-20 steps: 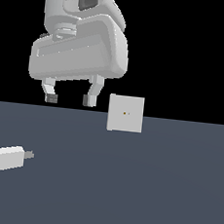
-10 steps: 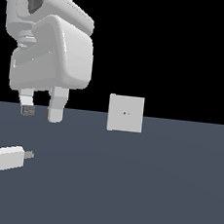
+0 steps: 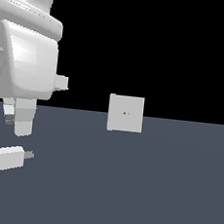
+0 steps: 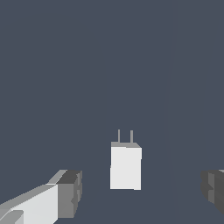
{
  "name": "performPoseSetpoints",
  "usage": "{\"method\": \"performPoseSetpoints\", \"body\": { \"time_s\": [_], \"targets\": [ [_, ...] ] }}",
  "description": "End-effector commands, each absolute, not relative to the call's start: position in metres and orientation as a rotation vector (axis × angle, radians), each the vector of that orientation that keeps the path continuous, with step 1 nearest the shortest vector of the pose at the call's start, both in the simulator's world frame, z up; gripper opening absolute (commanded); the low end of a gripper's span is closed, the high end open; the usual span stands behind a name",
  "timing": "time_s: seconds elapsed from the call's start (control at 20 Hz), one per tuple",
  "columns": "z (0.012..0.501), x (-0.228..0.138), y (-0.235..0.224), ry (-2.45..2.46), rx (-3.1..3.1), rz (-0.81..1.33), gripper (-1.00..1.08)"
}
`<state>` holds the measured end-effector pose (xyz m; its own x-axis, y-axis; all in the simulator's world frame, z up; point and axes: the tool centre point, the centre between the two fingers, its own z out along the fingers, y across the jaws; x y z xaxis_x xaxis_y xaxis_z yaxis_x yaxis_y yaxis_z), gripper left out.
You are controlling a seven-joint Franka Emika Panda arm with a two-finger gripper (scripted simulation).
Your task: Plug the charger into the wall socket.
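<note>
Tool [image 4: 140,194] now shifted from near socket [image 3: 126,113] to above charger [image 3: 5,159]; fingers spread, empty. Grasp approach underway; charger unmoved on counter [image 3: 140,185].

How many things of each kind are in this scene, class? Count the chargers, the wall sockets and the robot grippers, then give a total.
Chargers: 1, the charger lying on the floor
Wall sockets: 1, the wall socket standing upright
Grippers: 1, the gripper above the charger, jaws apart
Total: 3
</note>
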<state>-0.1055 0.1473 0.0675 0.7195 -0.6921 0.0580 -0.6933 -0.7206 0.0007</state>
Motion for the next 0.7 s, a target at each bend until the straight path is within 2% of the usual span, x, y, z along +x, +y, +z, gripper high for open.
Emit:
{"method": "performPoseSetpoints", "body": {
  "time_s": [0.0, 0.65],
  "targets": [
    [0.065, -0.106, 0.152, -1.193, 2.881, 0.084, 1.0],
    [0.052, -0.107, 0.156, -1.212, 2.873, 0.084, 1.0]
  ]
}}
